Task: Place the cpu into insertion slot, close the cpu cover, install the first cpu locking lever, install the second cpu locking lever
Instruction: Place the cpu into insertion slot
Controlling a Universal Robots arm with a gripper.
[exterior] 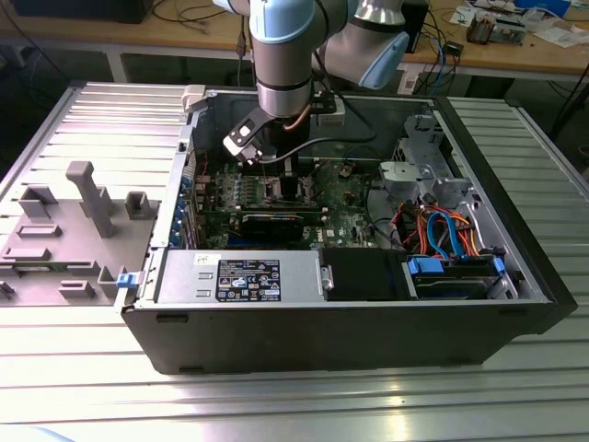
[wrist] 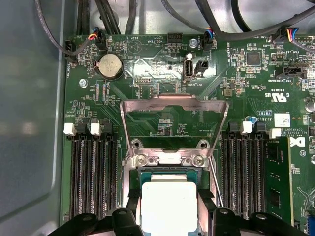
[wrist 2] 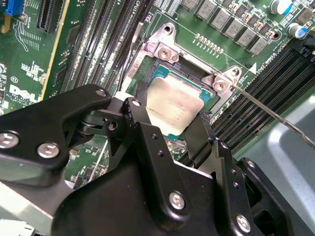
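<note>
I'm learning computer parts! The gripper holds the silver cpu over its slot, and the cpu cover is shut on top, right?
Not quite: the cpu cover is open, swung back away from the insertion slot, as the first wrist view shows. The gripper does hold the cpu over the slot.

There is one cpu (wrist: 169,204), one insertion slot (wrist 2: 191,73) and one cpu cover (wrist: 174,102). The board has one round coin battery (wrist: 110,65) and two banks of long black memory slots (wrist: 93,172). Four white clips (wrist: 69,129) cap the slots. Two screws (wrist: 141,160) sit on the hinge bracket. There is one computer case (exterior: 322,331).
</note>
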